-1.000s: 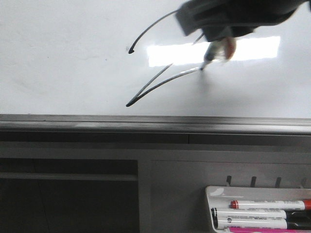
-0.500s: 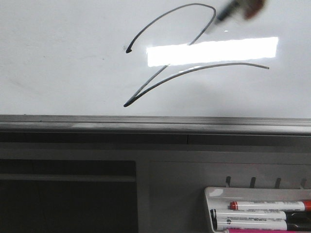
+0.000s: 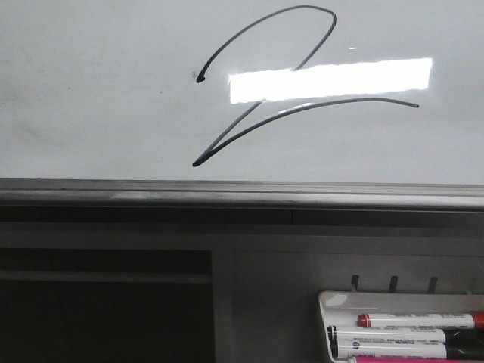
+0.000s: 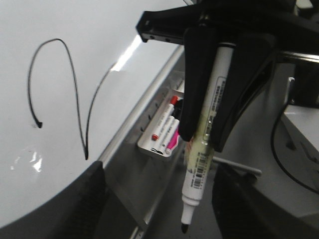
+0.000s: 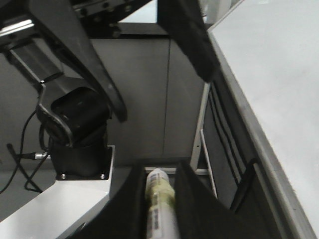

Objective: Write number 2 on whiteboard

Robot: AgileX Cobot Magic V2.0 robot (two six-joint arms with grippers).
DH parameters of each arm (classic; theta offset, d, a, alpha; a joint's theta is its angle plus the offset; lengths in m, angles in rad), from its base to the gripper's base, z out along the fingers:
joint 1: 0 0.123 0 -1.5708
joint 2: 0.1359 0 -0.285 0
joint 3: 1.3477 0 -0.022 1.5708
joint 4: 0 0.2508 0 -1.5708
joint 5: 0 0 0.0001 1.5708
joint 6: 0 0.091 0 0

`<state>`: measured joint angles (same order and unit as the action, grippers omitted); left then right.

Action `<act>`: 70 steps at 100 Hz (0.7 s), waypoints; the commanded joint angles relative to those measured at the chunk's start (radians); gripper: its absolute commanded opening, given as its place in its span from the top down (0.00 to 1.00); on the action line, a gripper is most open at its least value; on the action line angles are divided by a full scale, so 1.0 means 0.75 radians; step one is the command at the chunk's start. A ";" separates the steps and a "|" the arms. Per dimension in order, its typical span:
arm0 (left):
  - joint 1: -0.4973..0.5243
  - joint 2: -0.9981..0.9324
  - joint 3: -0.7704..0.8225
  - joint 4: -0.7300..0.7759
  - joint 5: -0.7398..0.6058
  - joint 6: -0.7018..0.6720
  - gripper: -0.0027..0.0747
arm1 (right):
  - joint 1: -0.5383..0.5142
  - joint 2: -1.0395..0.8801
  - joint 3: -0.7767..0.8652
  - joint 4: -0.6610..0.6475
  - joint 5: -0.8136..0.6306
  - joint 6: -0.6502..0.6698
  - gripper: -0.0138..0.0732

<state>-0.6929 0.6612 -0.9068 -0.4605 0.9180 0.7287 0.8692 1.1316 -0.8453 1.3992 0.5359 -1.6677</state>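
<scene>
The number 2 (image 3: 215, 148) is a thin black slanted stroke on the glossy whiteboard (image 3: 91, 113), with a rounded top loop and a long tail running right. It also shows in the left wrist view (image 4: 75, 94). No gripper shows in the front view. My right gripper (image 5: 160, 199) is shut on a white marker (image 5: 159, 214). In the left wrist view the right gripper (image 4: 203, 144) holds this marker (image 4: 198, 174) tip down, off the board, beside its grey edge. My left gripper (image 4: 159, 204) is open and empty.
The board's grey metal edge (image 3: 227, 193) runs below the writing. A small white tray (image 3: 333, 299) with several markers hangs at the lower right; it also shows in the left wrist view (image 4: 149, 144). An arm base (image 5: 75, 129) stands on a white surface.
The right gripper drew the tail of the 2 to the right, then lifted the marker off the board and left the front view. The whole 2 now shows.
</scene>
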 commanded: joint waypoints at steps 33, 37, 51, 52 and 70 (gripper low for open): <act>-0.009 0.218 -0.120 -0.294 0.119 0.167 0.40 | -0.003 -0.022 -0.081 0.017 -0.009 0.013 0.93; -0.009 0.218 -0.120 -0.300 0.110 0.167 0.40 | -0.003 -0.024 -0.081 0.017 -0.009 0.013 0.93; -0.009 0.230 -0.120 -0.243 0.118 0.136 0.49 | -0.003 -0.035 -0.081 0.017 0.018 0.013 0.93; -0.009 0.233 -0.120 -0.243 0.121 0.136 0.49 | -0.003 -0.033 -0.081 0.017 0.022 0.013 0.93; -0.009 0.285 -0.120 -0.223 0.124 0.132 0.73 | -0.003 -0.057 -0.095 0.020 0.046 0.013 0.93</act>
<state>-0.6929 0.8584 -0.9661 -0.5923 1.0475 0.8414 0.8692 1.1210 -0.8724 1.3772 0.5565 -1.6571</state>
